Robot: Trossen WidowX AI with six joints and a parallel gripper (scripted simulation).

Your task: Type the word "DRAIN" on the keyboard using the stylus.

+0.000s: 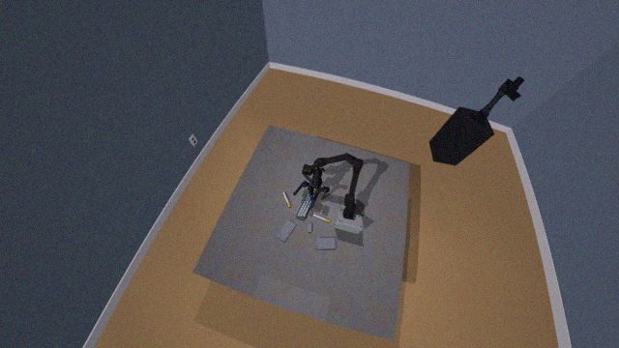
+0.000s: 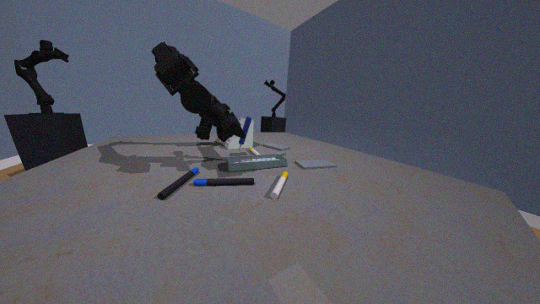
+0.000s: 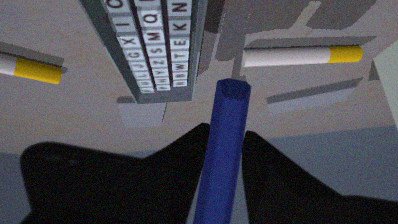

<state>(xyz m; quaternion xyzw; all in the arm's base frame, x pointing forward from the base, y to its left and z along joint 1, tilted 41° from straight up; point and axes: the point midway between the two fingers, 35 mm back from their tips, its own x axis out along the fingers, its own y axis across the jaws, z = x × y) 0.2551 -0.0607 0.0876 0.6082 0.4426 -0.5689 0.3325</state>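
Note:
The keyboard (image 1: 304, 209) (image 2: 256, 163) (image 3: 196, 75), a teal frame with pale letter keys, lies on the desk. In the wrist view it is at upper left, its rows running away from me. My gripper (image 2: 242, 136) (image 3: 225, 135) is shut on the blue stylus (image 2: 245, 128) (image 3: 225, 155). The stylus is steeply tilted, its blunt blue tip pointing down. In the wrist view the tip is to the right of the keyboard's side edge; in the exterior view it shows above and behind the keyboard. No contact with a key is visible.
White markers with yellow caps (image 1: 286, 199) (image 1: 321, 218) lie on both sides of the keyboard. Black markers with blue caps (image 2: 179, 183) (image 2: 225, 181) lie beyond it. Flat grey pads (image 1: 285, 231) (image 1: 326, 243) and a white box (image 1: 349, 225) by the arm's base are also there.

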